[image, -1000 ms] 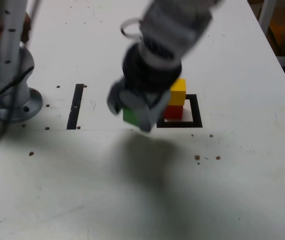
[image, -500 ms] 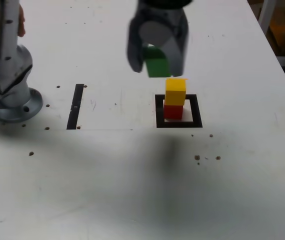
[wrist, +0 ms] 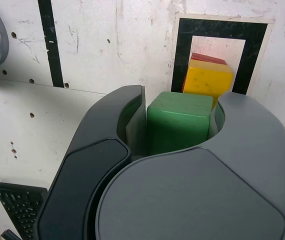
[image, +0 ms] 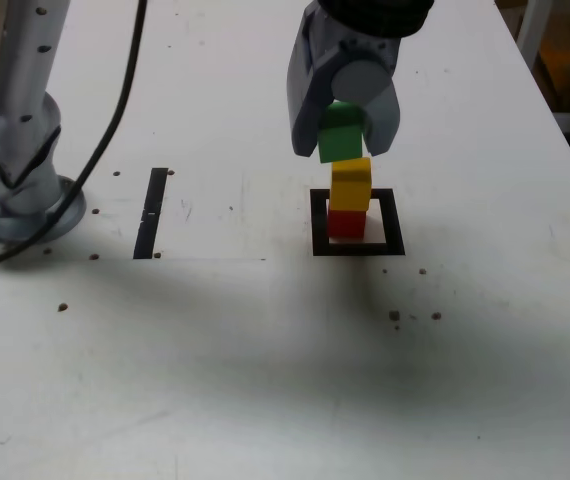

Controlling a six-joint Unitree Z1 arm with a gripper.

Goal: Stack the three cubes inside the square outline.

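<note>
Moved: end effector (image: 343, 128) with green cube (image: 341, 139) now directly over stack | jaws clamped on green cube | below it: yellow cube (image: 351, 184) on red cube (image: 346, 223), inside square outline (image: 357, 224) | tabletop (image: 265, 350)

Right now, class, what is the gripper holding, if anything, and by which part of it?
The gripper holds the green cube, clamped by two opposite side faces, above the yellow cube.

I count three cubes: one green cube (image: 341, 139) between my fingers (image: 305, 100), one yellow cube (image: 350, 184) and one red cube (image: 346, 223). One square outline (image: 393, 222) and one black strip (image: 151, 211) mark my tabletop (image: 265, 360).
</note>
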